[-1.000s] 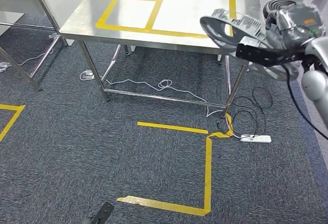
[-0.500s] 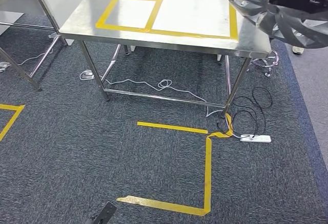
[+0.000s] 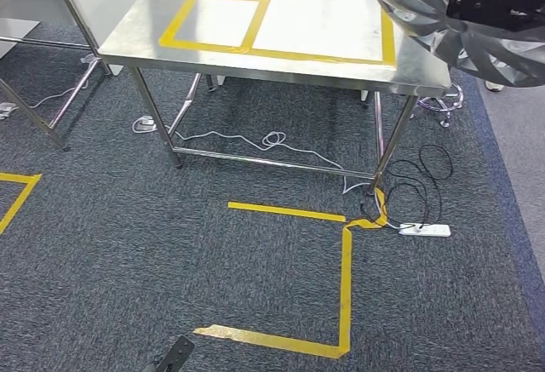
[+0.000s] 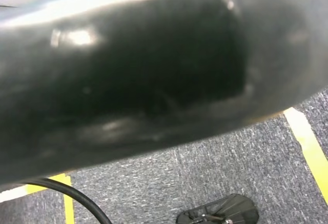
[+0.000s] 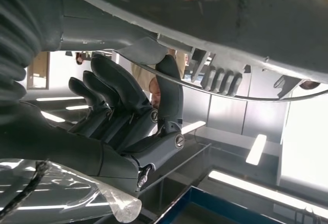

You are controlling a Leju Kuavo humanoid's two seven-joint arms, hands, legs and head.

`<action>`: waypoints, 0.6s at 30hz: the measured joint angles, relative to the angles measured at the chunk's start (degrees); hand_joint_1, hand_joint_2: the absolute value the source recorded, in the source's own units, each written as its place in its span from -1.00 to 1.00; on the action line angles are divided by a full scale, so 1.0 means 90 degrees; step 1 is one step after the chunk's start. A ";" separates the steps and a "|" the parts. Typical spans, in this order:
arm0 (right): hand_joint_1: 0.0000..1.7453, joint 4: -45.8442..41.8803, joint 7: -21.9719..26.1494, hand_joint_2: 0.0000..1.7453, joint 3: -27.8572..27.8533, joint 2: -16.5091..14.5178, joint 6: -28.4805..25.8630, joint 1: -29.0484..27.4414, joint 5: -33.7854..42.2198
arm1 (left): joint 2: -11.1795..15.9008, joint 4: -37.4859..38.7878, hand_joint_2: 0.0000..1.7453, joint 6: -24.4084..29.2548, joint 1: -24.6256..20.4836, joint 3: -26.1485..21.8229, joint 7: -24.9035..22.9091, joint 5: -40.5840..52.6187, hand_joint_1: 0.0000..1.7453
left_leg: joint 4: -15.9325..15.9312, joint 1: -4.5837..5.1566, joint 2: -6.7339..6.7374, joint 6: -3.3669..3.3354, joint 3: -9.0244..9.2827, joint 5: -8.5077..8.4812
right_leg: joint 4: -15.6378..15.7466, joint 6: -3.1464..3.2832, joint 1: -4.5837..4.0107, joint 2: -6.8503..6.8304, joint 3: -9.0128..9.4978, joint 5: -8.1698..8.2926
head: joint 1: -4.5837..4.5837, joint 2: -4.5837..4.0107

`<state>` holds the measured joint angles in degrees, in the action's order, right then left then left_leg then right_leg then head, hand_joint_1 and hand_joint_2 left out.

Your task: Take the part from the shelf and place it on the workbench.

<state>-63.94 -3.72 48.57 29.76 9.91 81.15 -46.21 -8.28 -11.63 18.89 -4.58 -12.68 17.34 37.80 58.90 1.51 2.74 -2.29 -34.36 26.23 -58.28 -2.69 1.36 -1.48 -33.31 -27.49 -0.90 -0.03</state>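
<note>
One grey finned part (image 3: 450, 14) up at our 1 o'clock, above bench (image 3: 192, 44) right edge. Right robot hand (image 5: 127, 116) fingers curled against its rim, gripping. Left robot hand: we cannot tell.

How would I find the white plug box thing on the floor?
Start at the steel workbench with yellow tape squares. Go down its front right leg to the carpet, where black cables tangle. The power strip lies just in front of them: the only flat white bar there.
</note>
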 joint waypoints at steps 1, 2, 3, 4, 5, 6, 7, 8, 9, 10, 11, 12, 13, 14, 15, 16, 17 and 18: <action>1.00 0.0006 -0.0001 1.00 0.0022 0.0007 -0.0003 -0.0001 0.0005 | 0.0000 0.0000 -1.00 -0.0013 -0.0001 0.0000 0.0005 -0.0004 -1.00 | 0.0000 0.0000 0.0000 0.0000 0.0000 0.0000 | 0.0000 0.0000 0.0000 0.0000 0.0000 0.0000 | 0.0001 -0.0001; 1.00 0.0013 -0.0002 1.00 0.0044 0.0015 -0.0006 -0.0001 0.0010 | 0.0001 0.0000 -1.00 -0.0033 -0.0001 -0.0001 0.0016 -0.0006 -1.00 | 0.0001 0.0000 0.0000 0.0000 0.0000 0.0000 | 0.0001 0.0000 0.0000 0.0000 0.0000 0.0000 | 0.0001 -0.0001; 1.00 0.0018 -0.0001 1.00 0.0066 0.0022 -0.0009 -0.0001 0.0015 | 0.0004 0.0000 -1.00 -0.0054 -0.0002 -0.0001 0.0030 -0.0008 -1.00 | 0.0010 0.0008 -0.0001 -0.0015 -0.0003 0.0006 | 0.0019 -0.0017 0.0010 -0.0003 0.0005 0.0013 | -0.0002 -0.0001; 1.00 0.0020 -0.0002 1.00 0.0081 0.0027 -0.0014 0.0002 0.0019 | 0.0007 0.0000 -1.00 -0.0067 -0.0004 -0.0001 0.0044 -0.0008 -1.00 | -0.0007 0.0014 -0.0002 -0.0043 0.0004 0.0001 | 0.0055 -0.0041 0.0014 -0.0005 0.0021 0.0032 | -0.0005 -0.0001; 1.00 0.0022 -0.0004 1.00 0.0092 0.0032 -0.0023 0.0003 0.0024 | 0.0009 -0.0001 -1.00 -0.0075 -0.0006 -0.0002 0.0054 -0.0007 -1.00 | -0.0080 -0.0003 -0.0001 -0.0078 0.0039 -0.0031 | 0.0099 -0.0067 0.0013 -0.0005 0.0033 0.0045 | -0.0005 -0.0001; 1.00 0.0023 -0.0007 1.00 0.0099 0.0051 -0.0035 0.0003 0.0029 | 0.0009 -0.0001 -1.00 -0.0071 -0.0008 -0.0002 0.0058 -0.0006 -1.00 | -0.0180 -0.0019 0.0005 -0.0117 0.0090 -0.0074 | 0.0109 -0.0087 0.0011 0.0012 0.0028 0.0030 | -0.0004 0.0000; 1.00 0.0024 -0.0010 1.00 0.0103 0.0073 -0.0050 0.0008 0.0033 | 0.0007 -0.0002 -1.00 -0.0062 -0.0013 -0.0003 0.0059 -0.0005 -1.00 | -0.0297 -0.0045 0.0013 -0.0146 0.0146 -0.0130 | 0.0002 -0.0089 0.0000 0.0049 -0.0033 -0.0043 | 0.0004 0.0001; 1.00 0.0026 -0.0011 1.00 0.0109 0.0098 -0.0069 0.0010 0.0038 | 0.0007 -0.0002 -1.00 -0.0055 -0.0019 -0.0004 0.0059 -0.0004 -1.00 | -0.0389 -0.0071 0.0021 -0.0162 0.0192 -0.0176 | -0.0239 -0.0088 -0.0005 0.0090 -0.0165 -0.0167 | 0.0011 0.0001; 1.00 0.0027 -0.0012 1.00 0.0121 0.0126 -0.0085 0.0013 0.0041 | 0.0004 -0.0002 -1.00 -0.0048 -0.0026 -0.0004 0.0058 -0.0002 -1.00 | -0.0423 -0.0076 0.0027 -0.0171 0.0210 -0.0191 | -0.0612 -0.0092 0.0000 0.0129 -0.0359 -0.0326 | 0.0015 0.0000; 1.00 0.0028 -0.0012 1.00 0.0136 0.0148 -0.0098 0.0012 0.0044 | 0.0001 -0.0002 -1.00 -0.0044 -0.0033 -0.0005 0.0057 0.0000 -1.00 | -0.0430 -0.0083 0.0028 -0.0171 0.0213 -0.0193 | -0.1031 -0.0109 0.0010 0.0151 -0.0588 -0.0474 | 0.0017 -0.0001; 1.00 0.0029 -0.0015 1.00 0.0153 0.0173 -0.0108 -0.0001 0.0052 | -0.0004 -0.0002 -1.00 -0.0044 -0.0036 -0.0005 0.0053 0.0004 -1.00 | -0.0424 -0.0093 0.0025 -0.0160 0.0213 -0.0184 | -0.1361 -0.0134 0.0023 0.0156 -0.0784 -0.0555 | 0.0016 -0.0001; 1.00 0.0029 -0.0020 1.00 0.0168 0.0197 -0.0113 -0.0021 0.0062 | -0.0010 -0.0002 -1.00 -0.0044 -0.0034 -0.0006 0.0047 0.0007 -1.00 | -0.0408 -0.0109 0.0020 -0.0138 0.0215 -0.0166 | -0.1510 -0.0162 0.0041 0.0155 -0.0901 -0.0531 | 0.0016 -0.0001; 1.00 0.0030 -0.0027 1.00 0.0179 0.0219 -0.0118 -0.0042 0.0072 | -0.0013 -0.0002 -1.00 -0.0044 -0.0030 -0.0007 0.0042 0.0011 -1.00 | -0.0374 -0.0136 0.0015 -0.0100 0.0216 -0.0137 | -0.1411 -0.0192 0.0062 0.0151 -0.0899 -0.0380 | 0.0016 -0.0001; 1.00 0.0030 -0.0033 1.00 0.0186 0.0236 -0.0123 -0.0061 0.0083 | -0.0013 -0.0002 -1.00 -0.0044 -0.0025 -0.0008 0.0037 0.0015 -1.00 | -0.0315 -0.0172 0.0010 -0.0050 0.0216 -0.0091 | -0.1076 -0.0229 0.0089 0.0137 -0.0778 -0.0129 | 0.0016 -0.0001; 1.00 0.0030 -0.0036 1.00 0.0191 0.0250 -0.0134 -0.0086 0.0090 | -0.0012 -0.0002 -1.00 -0.0044 -0.0021 -0.0008 0.0035 0.0016 -1.00 | -0.0239 -0.0201 0.0008 0.0014 0.0209 -0.0030 | -0.0685 -0.0279 0.0106 0.0113 -0.0613 0.0072 | 0.0017 -0.0001; 1.00 0.0029 -0.0039 1.00 0.0202 0.0265 -0.0154 -0.0096 0.0096 | 0.0000 -0.0002 -1.00 -0.0044 -0.0024 -0.0008 0.0034 0.0018 -1.00 | -0.0132 -0.0209 0.0007 0.0079 0.0177 0.0034 | -0.0339 -0.0300 0.0114 0.0093 -0.0445 0.0207 | 0.0035 -0.0001; 1.00 0.0028 -0.0045 1.00 0.0211 0.0277 -0.0179 -0.0111 0.0101 | 0.0011 -0.0002 -1.00 -0.0043 -0.0024 -0.0008 0.0032 0.0019 -1.00 | -0.0036 -0.0206 0.0003 0.0123 0.0133 0.0084 | -0.0132 -0.0275 0.0117 0.0075 -0.0338 0.0258 | 0.0044 -0.0001; 1.00 0.0027 -0.0050 1.00 0.0220 0.0287 -0.0205 -0.0139 0.0104 | 0.0023 -0.0002 -1.00 -0.0040 -0.0021 -0.0008 0.0027 0.0019 -1.00 | 0.0029 -0.0189 -0.0002 0.0136 0.0093 0.0106 | -0.0082 -0.0235 0.0109 0.0069 -0.0304 0.0225 | 0.0036 0.0000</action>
<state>-63.70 -4.17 50.56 32.34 8.07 79.90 -45.27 -8.08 -11.65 18.53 -4.77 -12.75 17.59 37.98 59.16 -0.19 2.73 -1.07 -33.52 27.18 -59.02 -4.81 2.35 -0.86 -36.05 -25.46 -0.58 -0.03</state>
